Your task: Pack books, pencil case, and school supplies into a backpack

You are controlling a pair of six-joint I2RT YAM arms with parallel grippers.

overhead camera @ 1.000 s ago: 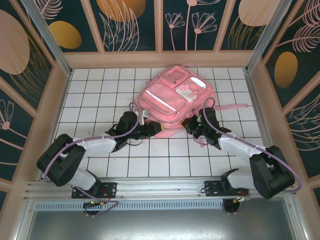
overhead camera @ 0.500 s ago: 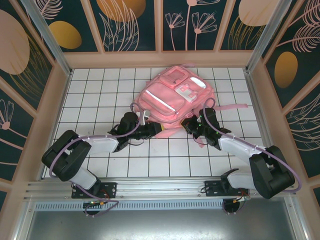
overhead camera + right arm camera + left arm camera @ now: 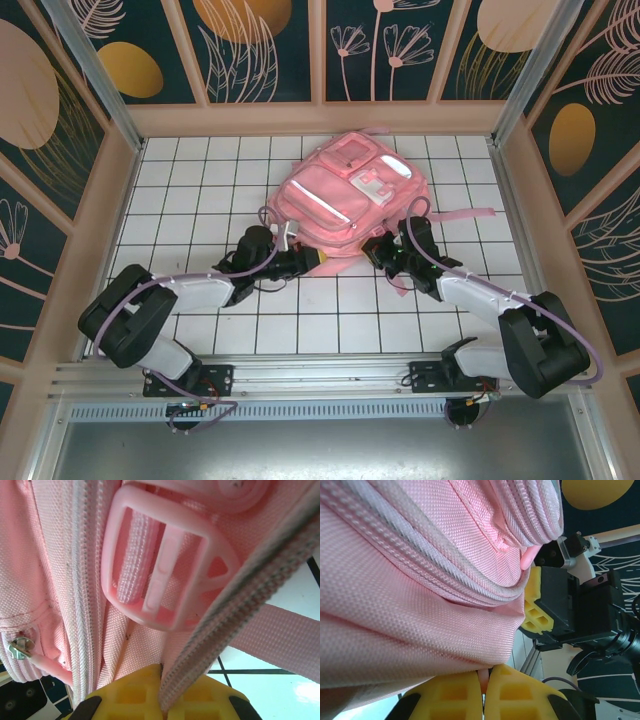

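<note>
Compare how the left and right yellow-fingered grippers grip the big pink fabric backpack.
The left gripper pinches a thin sliver of the pink fabric backpack; the right gripper pinches a thicker zip-edged band. From above, the left one meets the bag's near edge on the left, the right one on the right. Both are shut on its fabric.

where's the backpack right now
In the top view the backpack lies toward the far middle of the tiled table, its near edge in both jaws.
</note>
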